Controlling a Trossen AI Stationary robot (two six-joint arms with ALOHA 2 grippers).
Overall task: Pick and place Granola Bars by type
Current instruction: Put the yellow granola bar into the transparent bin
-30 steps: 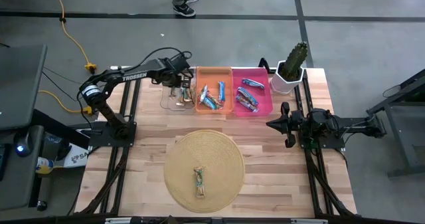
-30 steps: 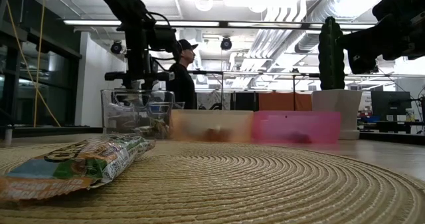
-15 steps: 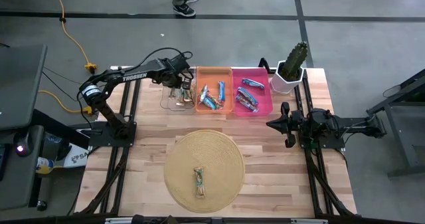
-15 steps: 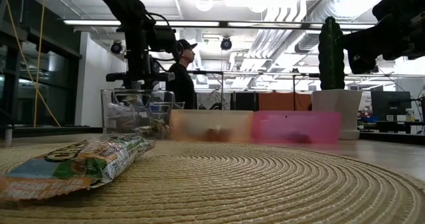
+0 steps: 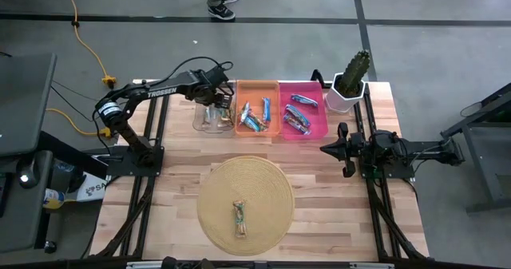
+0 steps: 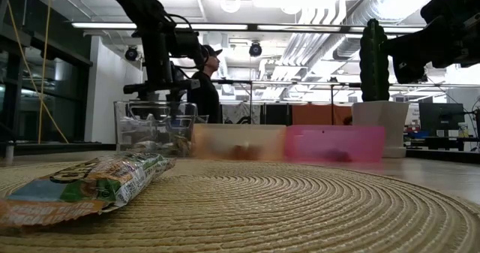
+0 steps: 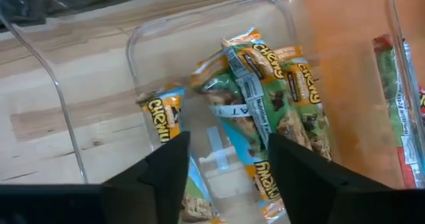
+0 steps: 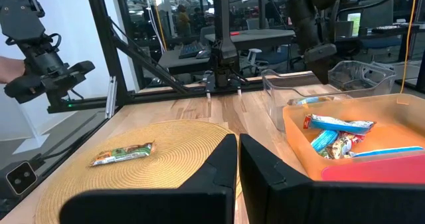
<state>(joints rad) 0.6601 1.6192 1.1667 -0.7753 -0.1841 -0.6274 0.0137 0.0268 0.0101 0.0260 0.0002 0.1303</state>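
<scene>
The surface [image 5: 319, 197] is a light wooden butcher-block top with visible plank seams. Along its far edge three bins stand in a row, each touching the next: a clear bin [image 5: 211, 117] at the left, an orange bin [image 5: 256, 86] in the middle and a pink bin [image 5: 321, 125] at the right. Just beside the pink bin, at the far right corner, stands a white pot [image 5: 342, 100] with a green cactus [image 5: 354, 69]. Near the front edge lies a round woven placemat [image 5: 255, 185], well apart from the bins. The dark bases of both arms are mounted at the left and right sides.
</scene>
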